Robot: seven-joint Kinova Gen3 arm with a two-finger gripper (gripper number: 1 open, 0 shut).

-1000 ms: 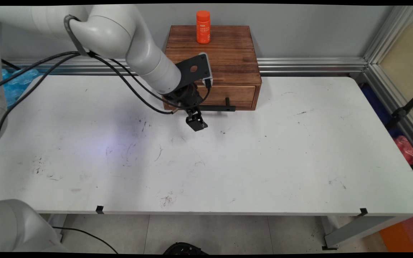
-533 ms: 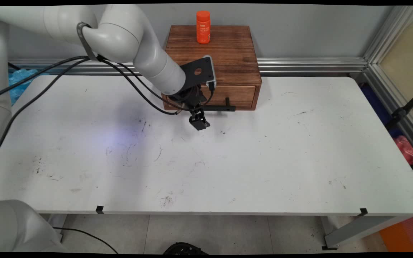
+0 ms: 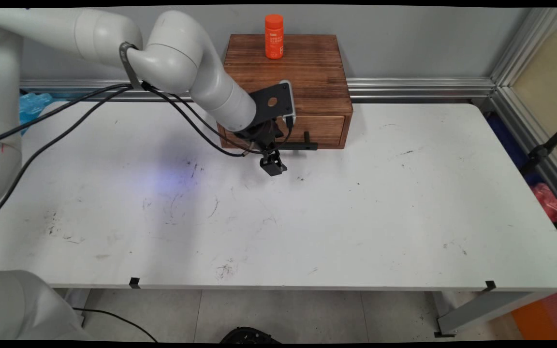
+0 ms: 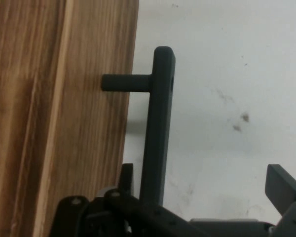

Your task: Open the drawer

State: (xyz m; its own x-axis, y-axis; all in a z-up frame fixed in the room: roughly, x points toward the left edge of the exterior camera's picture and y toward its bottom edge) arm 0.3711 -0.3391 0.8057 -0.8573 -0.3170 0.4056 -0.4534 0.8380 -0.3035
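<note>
The jaws stood apart, hanging low over the white table just in front of the wooden drawer box. In the hand view one finger rose at the lower right, well clear of the black bar handle, while the other side of the jaws lay down by the linkage at the bottom edge, close against the handle's lower end; whether it touched the bar could not be told. The handle ran as a long bar parallel to the drawer front, held off the wood by a short black post, and it lay nearer the wood-side finger than the outer one. In the main view the handle jutted out from the shut drawer, the jaws beside its left end. An orange bottle stood upright on top of the box, near its rear edge.
</note>
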